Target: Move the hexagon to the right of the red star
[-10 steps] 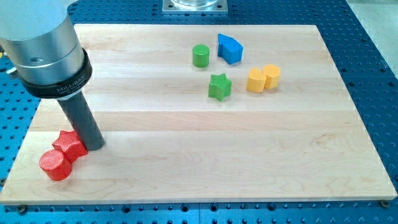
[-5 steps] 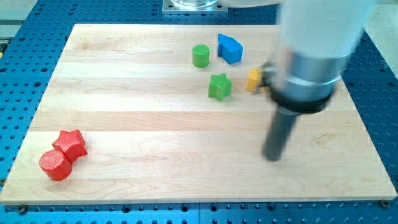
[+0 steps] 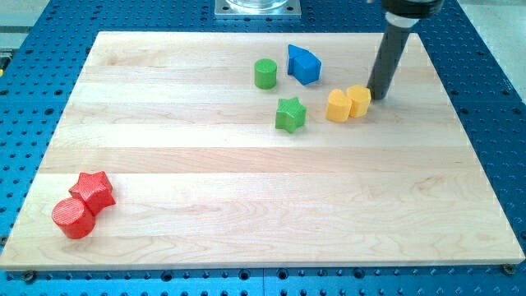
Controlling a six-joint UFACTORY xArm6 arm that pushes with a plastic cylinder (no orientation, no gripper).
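A yellow hexagon (image 3: 338, 106) sits at the view's upper right, touching a second yellow block (image 3: 358, 100) on its left. My tip (image 3: 378, 96) stands just right of the yellow hexagon, close to it or touching it. The red star (image 3: 94, 191) lies far off at the view's lower left, touching a red cylinder (image 3: 71, 218) below and left of it.
A green star (image 3: 290, 114) lies left of the yellow hexagon. A green cylinder (image 3: 265, 73) and a blue block (image 3: 303, 64) sit above it. The wooden board (image 3: 246, 173) rests on a blue perforated table.
My tip left the red star at the lower left, crossed the board to the right, then moved up to the right side of the yellow blocks. No block has visibly moved.
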